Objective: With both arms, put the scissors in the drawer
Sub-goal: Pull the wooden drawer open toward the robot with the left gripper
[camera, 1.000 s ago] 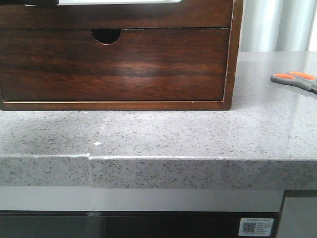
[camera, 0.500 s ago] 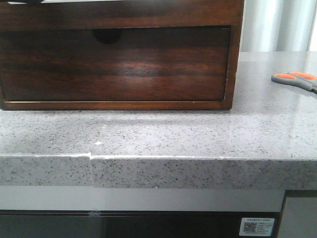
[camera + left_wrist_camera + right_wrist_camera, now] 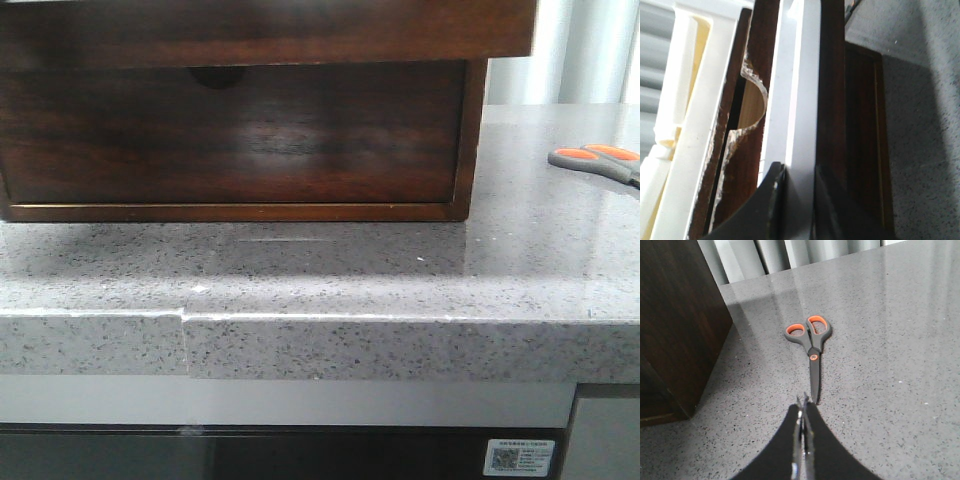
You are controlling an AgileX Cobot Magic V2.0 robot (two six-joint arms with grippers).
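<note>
The drawer (image 3: pixel 260 35) is a wide dark brown front that juts out over the wooden cabinet (image 3: pixel 470 150) at the top of the front view. In the left wrist view its dark front (image 3: pixel 832 100) and white lining (image 3: pixel 795 100) run side by side. My left gripper (image 3: pixel 799 170) is shut on the drawer's front wall, one finger on each side. The scissors (image 3: pixel 812 355) lie flat on the counter to the right of the cabinet, with grey handles and orange loops; they also show in the front view (image 3: pixel 600 160). My right gripper (image 3: pixel 802 402) is shut and empty, just short of the blade tip.
Below the drawer sits a taller drawer front with a half-round notch (image 3: pixel 215 75), shut and in shadow. The speckled grey counter (image 3: pixel 330 270) ends in a front edge close to the camera. Grey curtains (image 3: pixel 790 252) hang behind the counter.
The drawer has slid out toward the camera, held by my left gripper, and now overhangs and shades the cabinet front. The scissors have not moved.
</note>
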